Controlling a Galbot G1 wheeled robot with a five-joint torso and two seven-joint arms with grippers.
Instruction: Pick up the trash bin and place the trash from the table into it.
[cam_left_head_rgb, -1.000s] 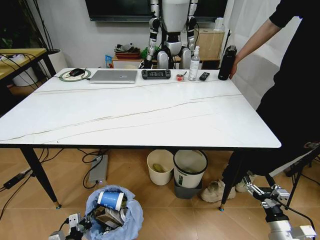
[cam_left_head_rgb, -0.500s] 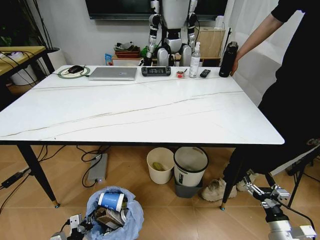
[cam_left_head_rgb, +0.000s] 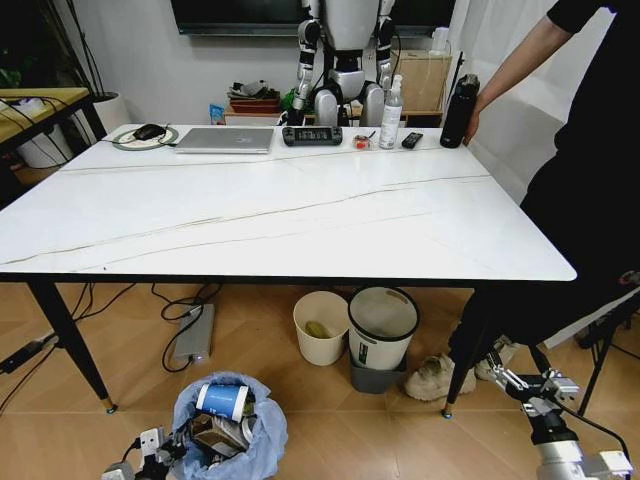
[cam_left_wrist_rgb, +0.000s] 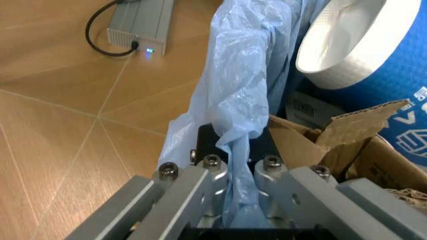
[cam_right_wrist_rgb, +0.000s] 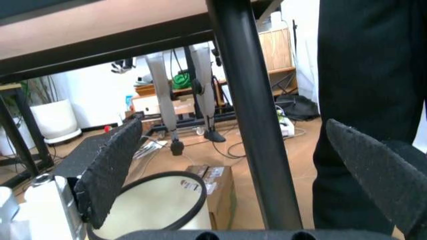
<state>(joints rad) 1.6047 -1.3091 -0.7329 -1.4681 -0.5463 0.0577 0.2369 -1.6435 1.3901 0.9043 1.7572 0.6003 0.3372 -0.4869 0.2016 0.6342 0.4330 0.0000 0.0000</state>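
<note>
The trash bin (cam_left_head_rgb: 228, 430), lined with its puffy light-blue bag, hangs from the left pincer above the floor in front of the worktop (cam_left_head_rgb: 280, 215), near the left front leg. It is already stuffed: a blue paper cup (cam_left_head_rgb: 221, 400) lies across the top and torn brown cardboard (cam_left_wrist_rgb: 333, 150) fills the space under it. The left pincer (cam_left_wrist_rgb: 233, 175) is clenched on the bag's rim at the bin's left edge, a fold of blue plastic pinched between its two jaws. The right pincer (cam_left_head_rgb: 520, 385) hangs low, off the worktop's right front corner and well apart from the bin, its pads spread wide with nothing between them.

No litter is visible on the marble top. What remains is a laptop (cam_left_head_rgb: 225, 140), a black bottle (cam_left_head_rgb: 458, 110) and small devices along the far edge, so the loading looks done or nearly so.

If the bin is now to be carried or set down, the grip deserves care. The jaws seem to hold mostly thin plastic, and it is hard to tell whether the rigid rim is caught too. A slow, level motion would probably keep the bag from slipping or tearing and the loose cup from rolling out.

The bin's near side is cut off at the head view's lower edge, its body is hidden by the bag, and deeper contents cannot be made out.
</note>
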